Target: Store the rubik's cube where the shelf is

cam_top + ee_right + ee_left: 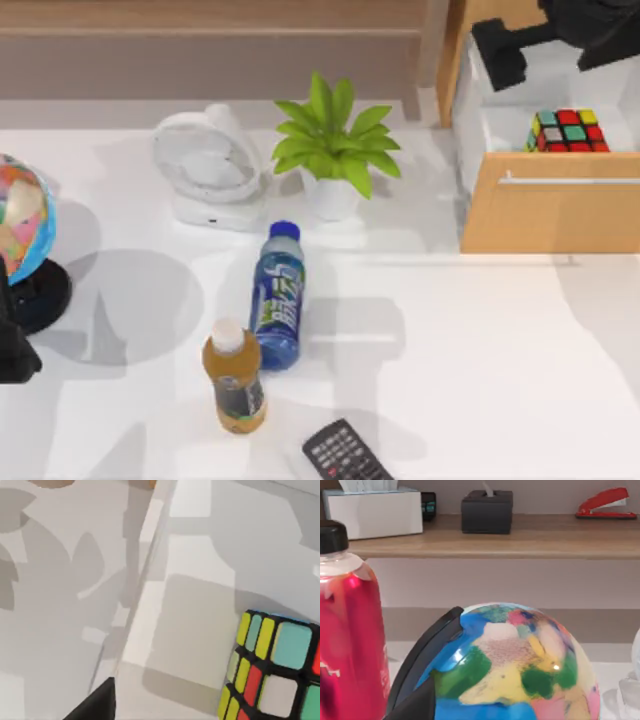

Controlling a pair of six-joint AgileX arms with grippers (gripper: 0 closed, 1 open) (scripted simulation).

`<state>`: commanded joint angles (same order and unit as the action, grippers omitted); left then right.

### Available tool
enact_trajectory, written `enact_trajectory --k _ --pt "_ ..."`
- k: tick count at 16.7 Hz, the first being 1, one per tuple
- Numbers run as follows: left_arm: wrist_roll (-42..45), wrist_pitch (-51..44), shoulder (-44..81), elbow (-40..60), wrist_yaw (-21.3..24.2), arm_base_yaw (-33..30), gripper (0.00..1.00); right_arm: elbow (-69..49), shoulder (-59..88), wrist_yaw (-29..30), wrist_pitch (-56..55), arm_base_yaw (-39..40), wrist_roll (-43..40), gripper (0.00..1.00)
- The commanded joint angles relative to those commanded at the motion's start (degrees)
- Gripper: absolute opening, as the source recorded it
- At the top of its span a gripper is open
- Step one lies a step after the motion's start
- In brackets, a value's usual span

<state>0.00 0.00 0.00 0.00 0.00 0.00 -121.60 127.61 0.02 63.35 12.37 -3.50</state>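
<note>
Nearest the camera in the top view sit the remote control (345, 453), the orange-drink bottle (233, 377) and the blue bottle (278, 297); none of these concern the step. Our left gripper (12, 345) is parked at the table's left edge beside the globe (22, 220); we cannot tell its finger state. Farther back stand the white fan (208, 165) and the potted plant (335, 145). The rubik's cube (567, 131) rests inside the open drawer (550, 205) at the right, close behind its front panel, not on the shelf (210, 45) along the back wall. Our right gripper (500, 52) hovers above the drawer's rear, empty, apart from the cube; how far its fingers are spread we cannot tell. Judgement: the step in hand is reaching into the drawer for the cube. To do it well, we centre over the cube, align the fingers with two flat faces, descend clear of the drawer walls, then lift straight up before carrying it to the shelf.
</note>
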Motion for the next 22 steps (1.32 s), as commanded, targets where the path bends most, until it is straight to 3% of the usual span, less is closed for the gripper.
enact_trajectory --k 4,8,15,22 --pt "0.00 0.00 0.00 0.00 0.00 0.00 1.00 -12.62 8.10 0.49 14.58 -3.27 6.32 1.00" --pt "0.00 0.00 0.00 0.00 0.00 0.00 1.00 -18.63 12.51 0.84 20.91 -4.75 9.10 1.00" --pt "0.00 0.00 0.00 0.00 0.00 0.00 1.00 -18.57 12.49 0.83 20.95 -4.50 9.16 1.00" --pt "0.00 0.00 0.00 0.00 0.00 0.00 1.00 -8.93 9.96 0.90 14.24 -4.45 9.37 1.00"
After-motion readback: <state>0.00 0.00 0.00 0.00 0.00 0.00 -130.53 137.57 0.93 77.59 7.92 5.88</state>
